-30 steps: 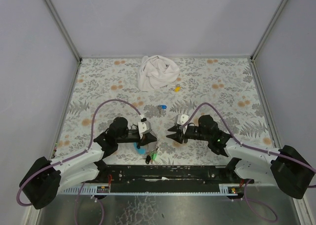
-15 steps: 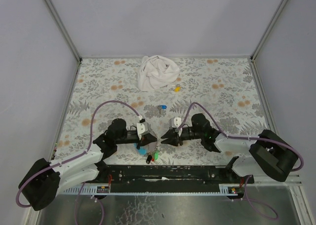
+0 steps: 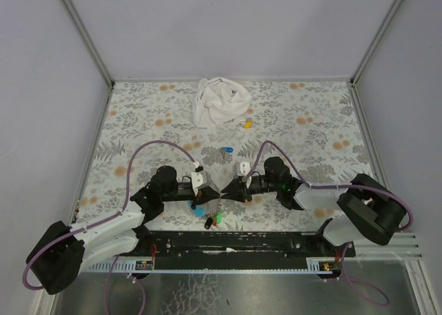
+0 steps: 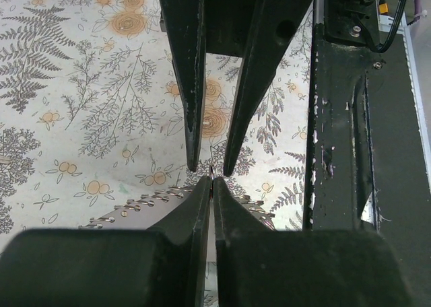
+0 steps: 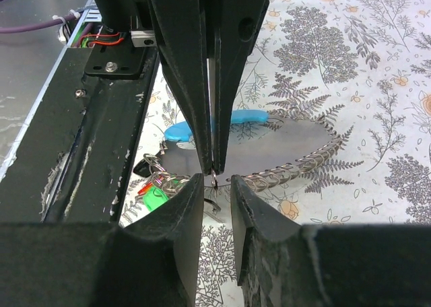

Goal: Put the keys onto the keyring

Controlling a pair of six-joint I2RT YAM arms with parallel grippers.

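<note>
Left hand [image 5: 211,169] pinched shut on keyring [image 5: 213,181] | right hand [image 4: 211,168] parted, straddling it | keys [image 5: 155,198] nearby

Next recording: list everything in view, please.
table: one, floral pattern, under everything
cloth: one, white, crumpled at far centre
blue key: one, blue cap, loose mid-table
small item: one, yellow, beside cloth
keyring: one, silver, pinched by left gripper
key tag: one, blue, on keyring
keys: cluster, green, red, black, by near edge
left gripper: one, black, shut on keyring
right gripper: one, black, open, tips either side of keyring
</note>
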